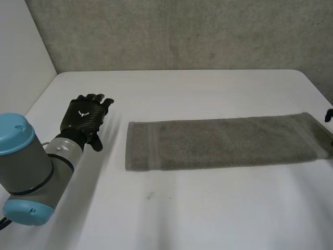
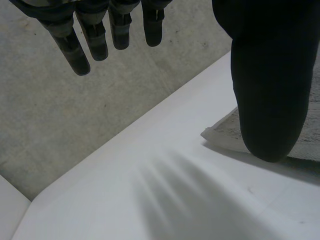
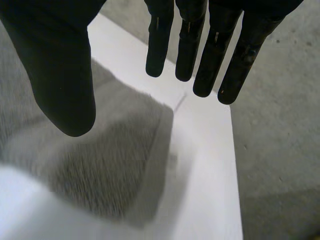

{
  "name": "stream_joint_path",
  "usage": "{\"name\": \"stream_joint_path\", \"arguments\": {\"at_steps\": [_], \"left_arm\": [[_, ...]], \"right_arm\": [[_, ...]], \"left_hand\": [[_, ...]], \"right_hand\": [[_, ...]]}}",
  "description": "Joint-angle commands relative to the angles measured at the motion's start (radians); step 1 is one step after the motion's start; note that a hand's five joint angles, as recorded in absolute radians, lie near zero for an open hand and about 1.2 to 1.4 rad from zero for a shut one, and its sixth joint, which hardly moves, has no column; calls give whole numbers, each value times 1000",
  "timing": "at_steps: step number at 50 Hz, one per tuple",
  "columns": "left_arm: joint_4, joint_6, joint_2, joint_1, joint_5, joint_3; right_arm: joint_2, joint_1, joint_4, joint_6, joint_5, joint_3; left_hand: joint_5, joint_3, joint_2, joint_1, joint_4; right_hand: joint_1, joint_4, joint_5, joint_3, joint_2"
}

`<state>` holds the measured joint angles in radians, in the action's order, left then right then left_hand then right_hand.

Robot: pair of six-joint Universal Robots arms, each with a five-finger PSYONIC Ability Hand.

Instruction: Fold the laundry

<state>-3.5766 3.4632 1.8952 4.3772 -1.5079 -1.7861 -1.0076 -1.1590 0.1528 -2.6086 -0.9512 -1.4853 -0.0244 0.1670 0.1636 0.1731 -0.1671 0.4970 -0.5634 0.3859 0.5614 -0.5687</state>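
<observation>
A grey towel [image 1: 223, 141] lies flat on the white table [image 1: 182, 219], folded into one long, narrow strip. It runs from about the middle of the table out to the right edge, parallel to the far edge. Its pile is short, looped terry, matte and slightly mottled. A smoother woven band crosses it just inside the left end, and the long edges are straight and fairly even. The table top is smooth and plain, with a rounded far-left corner. Behind it stands a rough, speckled grey concrete wall [image 1: 182, 31].

The left hand [image 1: 83, 122] is black with a carbon-weave back. It hovers over the table's left side, well apart from the towel's left end. In the left wrist view its fingers [image 2: 75, 55] hang straight and spread. The thumb of this hand [image 2: 270, 75] stands apart from them and holds nothing. A corner of the towel [image 2: 225, 132] shows just beside the thumb.

The right hand [image 1: 329, 114] sits at the table's right edge, over the towel's right end. In the right wrist view its fingers [image 3: 187, 45] are straight and slightly splayed. The thumb of this hand [image 3: 55, 60] is held wide of them and grips nothing. Beneath the palm lies the fuzzy end of the towel [image 3: 120, 150], close to the table's edge [image 3: 210, 150].
</observation>
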Motion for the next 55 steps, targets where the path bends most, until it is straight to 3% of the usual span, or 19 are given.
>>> {"name": "stream_joint_path", "arguments": {"at_steps": [1,40,43,45,46,55], "left_arm": [[-4,0,1,-2,-2,-1],[-5,0,1,-5,-2,-3],[-5,0,1,-7,-2,-3],[-5,0,1,-8,-2,-1],[-5,0,1,-8,-2,-1],[-4,0,-1,-7,-2,-1]], "right_arm": [[55,41,-1,47,15,-12],[182,38,88,48,14,31],[191,35,87,48,12,45],[196,35,88,48,12,50],[199,35,88,48,12,53],[155,28,85,62,-49,68]], "left_hand": [[24,8,11,1,-7],[24,8,11,1,-7],[24,8,11,1,-7],[24,8,11,1,-7],[24,8,11,1,-7],[24,8,11,1,-7]], "right_hand": [[146,-79,82,81,-74],[469,-402,405,404,-397],[542,-476,479,478,-470],[683,-617,620,619,-611],[884,-817,820,819,-812],[899,-833,836,835,-828]]}}
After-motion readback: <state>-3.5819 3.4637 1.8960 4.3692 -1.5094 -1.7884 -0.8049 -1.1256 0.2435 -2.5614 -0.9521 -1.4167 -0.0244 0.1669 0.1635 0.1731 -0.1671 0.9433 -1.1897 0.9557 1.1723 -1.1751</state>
